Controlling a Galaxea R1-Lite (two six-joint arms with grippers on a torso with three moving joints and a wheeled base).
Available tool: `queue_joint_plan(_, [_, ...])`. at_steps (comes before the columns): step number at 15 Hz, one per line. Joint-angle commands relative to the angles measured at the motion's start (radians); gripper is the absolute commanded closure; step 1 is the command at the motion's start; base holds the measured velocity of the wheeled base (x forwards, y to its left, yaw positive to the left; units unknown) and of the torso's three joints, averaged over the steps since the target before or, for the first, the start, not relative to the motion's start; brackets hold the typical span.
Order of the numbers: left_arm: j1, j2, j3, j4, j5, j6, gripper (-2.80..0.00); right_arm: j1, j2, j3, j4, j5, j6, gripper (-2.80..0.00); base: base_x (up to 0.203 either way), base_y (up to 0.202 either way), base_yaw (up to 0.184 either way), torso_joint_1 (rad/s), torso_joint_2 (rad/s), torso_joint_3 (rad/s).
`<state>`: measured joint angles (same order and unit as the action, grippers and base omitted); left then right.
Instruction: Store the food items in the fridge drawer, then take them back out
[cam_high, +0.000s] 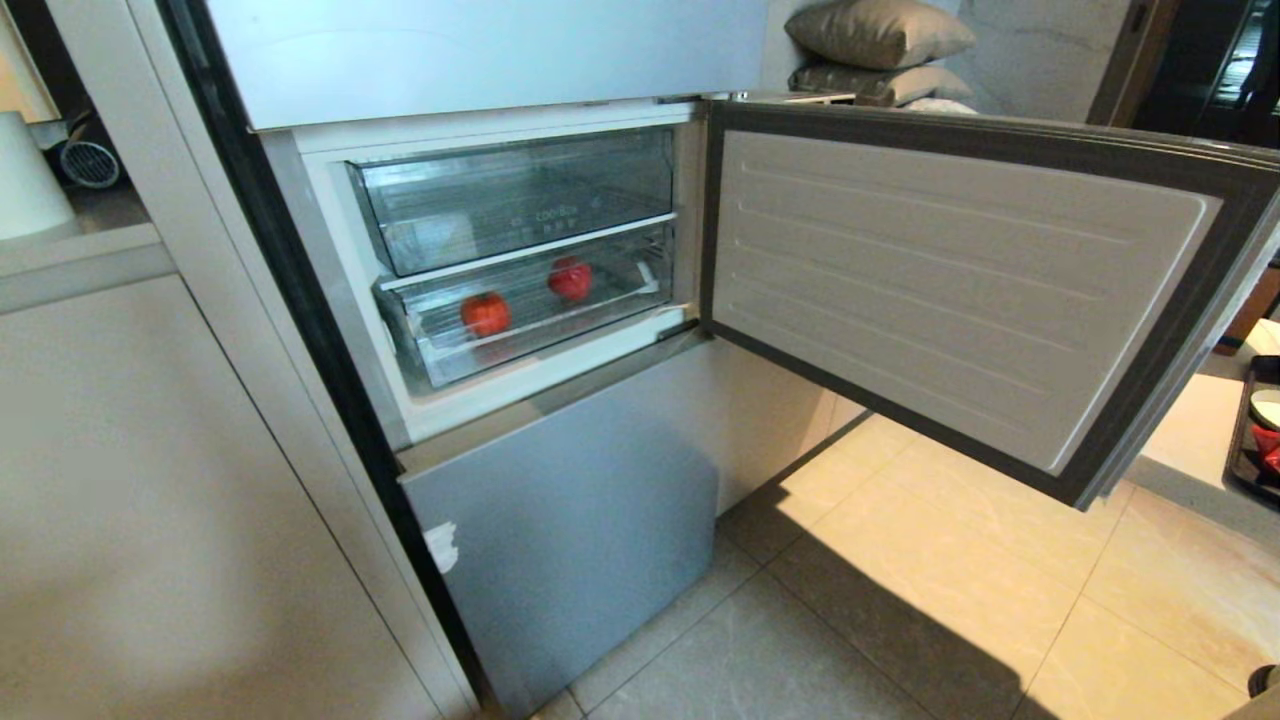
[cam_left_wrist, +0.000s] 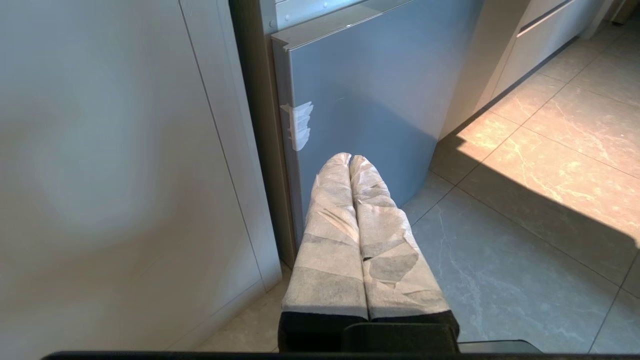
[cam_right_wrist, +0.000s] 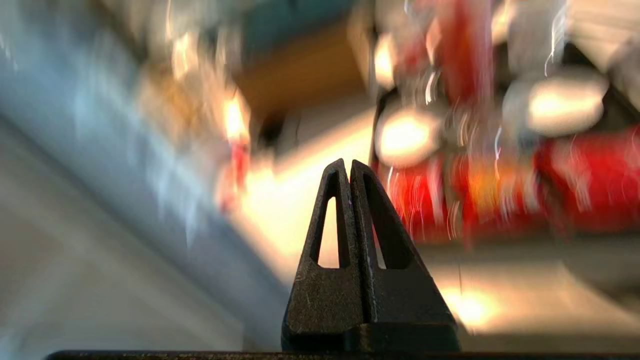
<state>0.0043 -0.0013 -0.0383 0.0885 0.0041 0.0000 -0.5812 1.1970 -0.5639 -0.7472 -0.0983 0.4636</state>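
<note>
The right gripper has its black fingers pressed together on nothing; everything beyond it is a blur of red and white shapes. The left gripper, wrapped in white, is likewise closed and empty, low before the grey lower door. Well above it, both fruits lie in the shallow drawer, behind the open door.

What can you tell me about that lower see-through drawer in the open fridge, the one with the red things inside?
The lower drawer is shallow, wide and made of clear plastic with a pale front edge. It sits beneath a taller clear drawer and appears pulled slightly forward. Two small round fruits lie on its floor, apart from each other: an orange-red one nearer the front, a red one further back. No tool touches it.
</note>
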Motion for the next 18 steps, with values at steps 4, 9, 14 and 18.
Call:
queue_joint_plan(4, [0.000, 0.000, 0.000, 0.000, 0.000, 0.000, 0.00, -0.074, 0.311, -0.260, -0.088, 0.135, 0.194, 0.00, 0.000, 0.000, 0.000, 0.000, 0.00, 0.000])
queue_joint_plan(9, [0.002, 0.000, 0.000, 0.000, 0.000, 0.000, 0.00, -0.075, 0.450, -0.460, -0.084, 0.525, 0.534, 0.00, 0.000, 0.000, 0.000, 0.000, 0.00, 0.000])
queue_joint_plan(14, [0.000, 0.000, 0.000, 0.000, 0.000, 0.000, 0.00, -0.077, 0.518, -0.589, -0.071, 0.689, 0.784, 0.00, 0.000, 0.000, 0.000, 0.000, 0.00, 0.000])
queue_joint_plan(18, [0.002, 0.000, 0.000, 0.000, -0.001, 0.000, 0.00, -0.079, 0.554, -0.692, 0.162, 0.842, 0.811, 0.00, 0.000, 0.000, 0.000, 0.000, 0.00, 0.000])
